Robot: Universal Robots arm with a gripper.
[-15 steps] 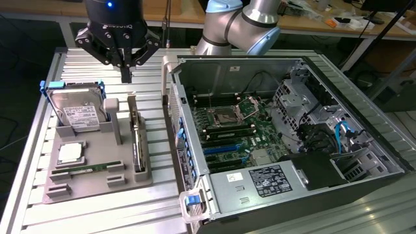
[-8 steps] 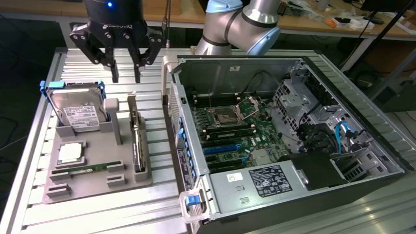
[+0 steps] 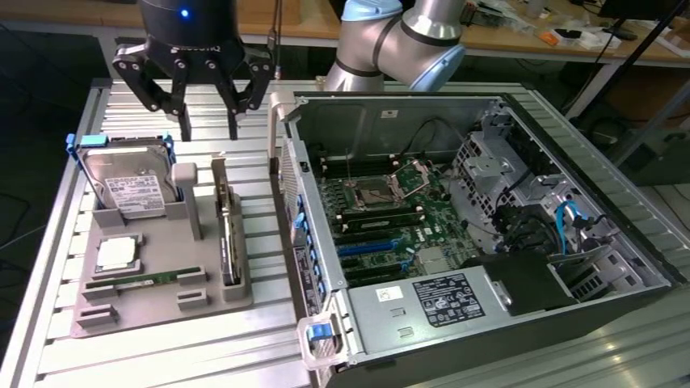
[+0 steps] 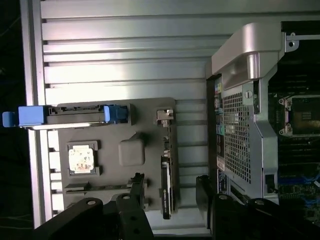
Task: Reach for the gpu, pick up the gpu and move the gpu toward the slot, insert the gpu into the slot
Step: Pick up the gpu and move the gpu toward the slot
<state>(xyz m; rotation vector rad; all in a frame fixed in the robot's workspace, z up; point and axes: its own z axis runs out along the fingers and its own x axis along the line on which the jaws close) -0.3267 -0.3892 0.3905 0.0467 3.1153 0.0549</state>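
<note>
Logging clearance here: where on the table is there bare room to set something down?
Free: table slats on the grey tray's near side; more beyond the hard drive, below the gripper. Tight: the gap between tray and crowded computer case.

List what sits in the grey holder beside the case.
The holder carries a hard drive standing upright, a processor chip lying flat, a green memory stick and the gpu on edge. The lower edges of the drive and gpu sink into grooves, hidden.
</note>
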